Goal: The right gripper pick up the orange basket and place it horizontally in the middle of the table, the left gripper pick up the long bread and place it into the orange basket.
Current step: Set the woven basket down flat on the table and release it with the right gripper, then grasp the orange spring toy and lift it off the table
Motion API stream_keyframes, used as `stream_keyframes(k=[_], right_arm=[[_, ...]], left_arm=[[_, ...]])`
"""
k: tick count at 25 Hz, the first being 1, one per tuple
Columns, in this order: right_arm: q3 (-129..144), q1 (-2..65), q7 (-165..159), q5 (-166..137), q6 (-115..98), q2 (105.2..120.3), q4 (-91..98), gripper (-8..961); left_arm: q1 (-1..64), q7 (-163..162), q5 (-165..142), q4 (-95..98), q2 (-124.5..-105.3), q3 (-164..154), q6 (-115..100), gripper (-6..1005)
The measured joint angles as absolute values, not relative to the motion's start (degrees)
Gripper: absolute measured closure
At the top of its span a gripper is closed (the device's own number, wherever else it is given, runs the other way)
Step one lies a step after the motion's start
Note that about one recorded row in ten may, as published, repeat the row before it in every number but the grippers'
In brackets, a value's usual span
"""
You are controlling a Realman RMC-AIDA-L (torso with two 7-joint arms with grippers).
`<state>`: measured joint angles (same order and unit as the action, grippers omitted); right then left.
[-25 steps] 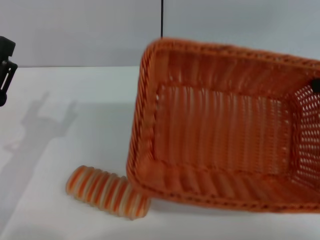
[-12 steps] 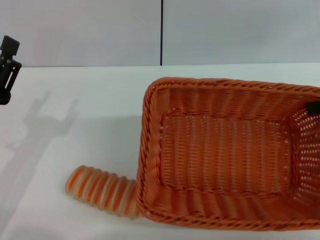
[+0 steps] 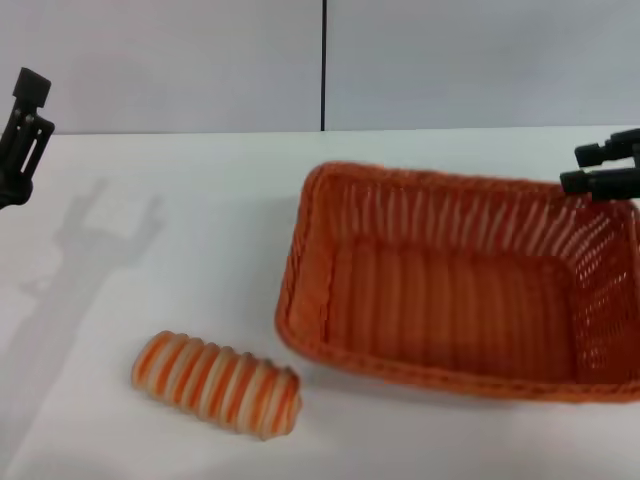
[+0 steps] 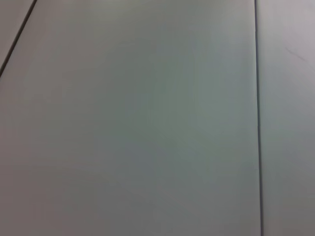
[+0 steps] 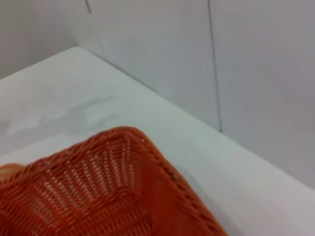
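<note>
The orange basket (image 3: 460, 290) sits flat on the white table (image 3: 180, 260), right of the middle, long side across my view; one of its corners (image 5: 98, 187) shows in the right wrist view. My right gripper (image 3: 572, 168) hovers at the basket's far right rim, open, with nothing between its fingers. The striped long bread (image 3: 215, 384) lies on the table near the front, just left of the basket and apart from it. My left gripper (image 3: 28, 100) hangs at the far left edge, well above and behind the bread, open and holding nothing.
A grey panelled wall (image 3: 200, 60) with a dark vertical seam stands behind the table's far edge. The left wrist view shows only that wall (image 4: 147, 118). Bare tabletop lies between the left gripper and the bread.
The basket came down from a tilted, lifted pose to lie flat. The right gripper let go of its right wall and now hovers at the rim. The bread's right end is uncovered.
</note>
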<state>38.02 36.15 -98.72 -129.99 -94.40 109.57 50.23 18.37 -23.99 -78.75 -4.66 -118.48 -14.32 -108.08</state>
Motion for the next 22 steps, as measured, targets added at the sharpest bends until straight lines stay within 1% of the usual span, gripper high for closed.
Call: stream_keyframes(k=[6,9,11,13,15,16,17,18,19,22], right_arm=[[37.1,35.9,-96.3,-128.5,-90.1,111.46,50.5,431],[35.4,34.5,-93.9,-123.9,-89.2,112.23,50.7,435],[32.9,32.3,-90.4,-117.6,-89.3,112.90,50.7,437],[30.8,29.2,-85.7,-109.9,-90.0,113.60,50.1,438],[29.9,25.5,-81.1,-100.9,-90.7,114.12,48.6,438],[29.6,23.8,-79.5,-97.0,-90.8,114.37,47.5,438],[29.2,22.0,-77.3,-92.1,-91.0,114.69,45.8,438],[28.5,20.2,-74.7,-87.4,-91.2,115.02,43.7,438],[27.8,18.6,-71.7,-83.2,-91.7,115.43,41.3,438],[26.6,15.4,-63.7,-74.0,-93.2,116.10,34.4,438]], left_arm=[[18.6,-24.0,-78.8,-4.7,-118.45,-14.9,-107.8,230],[19.1,-24.0,-78.8,-4.5,-118.43,-15.2,-107.1,230],[19.1,-24.0,-78.8,-4.5,-118.43,-15.2,-107.1,229],[19.1,-24.0,-78.8,-4.5,-118.43,-15.2,-107.1,229],[19.9,-27.1,-78.8,2.4,-118.13,-22.2,-107.6,229],[19.9,-27.1,-78.8,2.4,-118.13,-22.2,-107.6,229],[19.9,-27.1,-78.8,2.4,-118.13,-22.2,-107.6,229],[19.9,-33.9,-78.8,7.8,-118.06,-23.8,-107.0,229],[19.9,-35.0,-78.8,8.6,-118.06,-24.0,-106.8,229],[20.0,-38.9,-78.8,11.1,-118.02,-24.8,-106.5,229]])
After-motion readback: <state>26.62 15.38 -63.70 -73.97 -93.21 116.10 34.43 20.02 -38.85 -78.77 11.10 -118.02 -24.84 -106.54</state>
